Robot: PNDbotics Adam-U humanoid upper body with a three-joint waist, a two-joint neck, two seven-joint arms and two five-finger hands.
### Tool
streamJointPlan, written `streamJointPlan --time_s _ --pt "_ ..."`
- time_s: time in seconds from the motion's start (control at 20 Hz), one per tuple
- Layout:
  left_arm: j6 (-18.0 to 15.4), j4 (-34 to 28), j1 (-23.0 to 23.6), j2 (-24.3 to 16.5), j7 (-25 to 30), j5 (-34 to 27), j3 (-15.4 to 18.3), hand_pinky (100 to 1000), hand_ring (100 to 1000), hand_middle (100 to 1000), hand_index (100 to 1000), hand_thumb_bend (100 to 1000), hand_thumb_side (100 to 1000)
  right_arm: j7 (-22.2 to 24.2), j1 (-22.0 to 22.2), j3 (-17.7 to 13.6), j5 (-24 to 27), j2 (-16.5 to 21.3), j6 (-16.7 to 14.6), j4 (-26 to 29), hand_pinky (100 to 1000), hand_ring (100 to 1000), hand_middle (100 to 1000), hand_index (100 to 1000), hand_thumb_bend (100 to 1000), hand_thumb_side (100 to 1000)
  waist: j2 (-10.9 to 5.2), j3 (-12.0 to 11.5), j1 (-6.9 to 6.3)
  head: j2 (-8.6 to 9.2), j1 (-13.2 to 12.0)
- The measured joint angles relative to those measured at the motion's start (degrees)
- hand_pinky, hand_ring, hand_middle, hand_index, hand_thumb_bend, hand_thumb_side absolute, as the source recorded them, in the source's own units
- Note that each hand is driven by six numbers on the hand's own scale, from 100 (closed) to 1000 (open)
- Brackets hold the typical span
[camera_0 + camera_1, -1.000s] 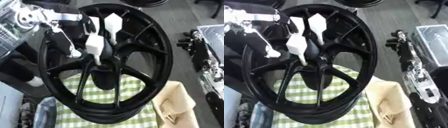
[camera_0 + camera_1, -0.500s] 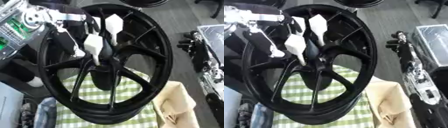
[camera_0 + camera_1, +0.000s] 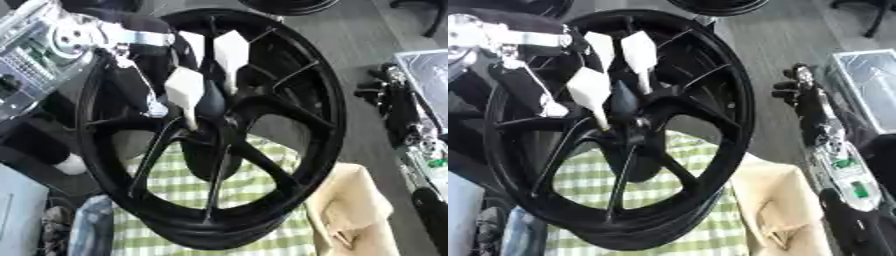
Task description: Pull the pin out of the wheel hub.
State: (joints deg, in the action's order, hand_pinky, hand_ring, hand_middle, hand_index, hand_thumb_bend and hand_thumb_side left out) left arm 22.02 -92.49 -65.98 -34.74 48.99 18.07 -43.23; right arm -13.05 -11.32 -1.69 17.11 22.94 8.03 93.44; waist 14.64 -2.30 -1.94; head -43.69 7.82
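A large black spoked wheel hub [image 3: 289, 75] stands tilted on a green checked cloth [image 3: 262, 230]. My left hand [image 3: 188, 87] reaches in from the upper left to the hub's centre. Its fingers [image 3: 639, 50] and thumb are spread beside white block-headed pegs, clear of a dark tapered pin [image 3: 623, 100], which sticks out from the centre boss. My right hand [image 3: 794, 90], black, rests at the right edge beside the wheel with relaxed fingers, holding nothing.
A beige cloth [image 3: 780, 200] lies at the wheel's lower right. Electronics and a tray [image 3: 868, 85] sit along the right edge. Equipment [image 3: 26, 65] stands at the upper left, and another dark wheel [image 3: 289, 5] lies beyond on the grey floor.
The wheel has turned slightly clockwise. My left hand stays open near the hub's centre, and the dark pin shows a little more beside the white pegs.
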Motion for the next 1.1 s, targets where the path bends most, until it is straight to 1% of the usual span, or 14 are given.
streamJointPlan --time_s 0.35,0.6,0.7,0.75,0.9,1.05,1.1 --pt "-0.84 0.34 0.00 0.04 0.84 0.04 0.00 683 596 660 764 322 100 0.00 0.00 0.00 0.00 0.00 0.00 0.00 928 711 620 823 100 921 0.01 0.09 0.04 0.01 -0.16" --pt "-1.26 0.36 0.00 0.05 1.26 0.28 -0.01 659 573 625 734 362 100 -0.01 0.00 0.00 0.00 0.00 0.01 0.00 928 711 620 823 100 924 0.04 0.08 0.05 0.01 -0.20" --pt "-1.46 0.41 0.00 0.05 1.46 0.54 -0.02 656 567 617 725 363 100 -0.01 0.00 0.00 0.00 -0.01 0.01 0.00 928 711 620 823 100 924 0.04 0.10 0.05 0.03 -0.20" --pt "-1.59 0.51 0.00 0.05 1.57 0.59 -0.02 641 542 585 693 355 100 -0.01 0.00 0.00 0.00 -0.01 0.01 0.00 928 711 620 823 100 923 0.04 0.13 0.05 0.03 -0.20" --pt "-1.93 0.76 -0.03 0.22 1.75 0.88 -0.01 614 502 526 626 338 100 -0.01 0.00 0.00 0.00 -0.01 0.01 0.00 928 711 620 824 100 924 0.04 0.25 0.05 0.03 -0.23" --pt "-2.31 0.91 -0.07 0.50 1.86 1.35 0.01 591 467 478 563 323 100 -0.01 0.00 0.00 0.00 -0.01 0.01 0.00 928 711 620 824 100 927 0.04 0.25 0.06 0.03 -0.37" --pt "-2.48 0.93 -0.07 0.50 1.89 1.56 0.01 591 467 478 563 329 100 -0.01 0.00 0.00 0.00 -0.01 0.01 0.00 928 711 620 824 100 927 0.04 0.25 0.06 0.03 -0.40"
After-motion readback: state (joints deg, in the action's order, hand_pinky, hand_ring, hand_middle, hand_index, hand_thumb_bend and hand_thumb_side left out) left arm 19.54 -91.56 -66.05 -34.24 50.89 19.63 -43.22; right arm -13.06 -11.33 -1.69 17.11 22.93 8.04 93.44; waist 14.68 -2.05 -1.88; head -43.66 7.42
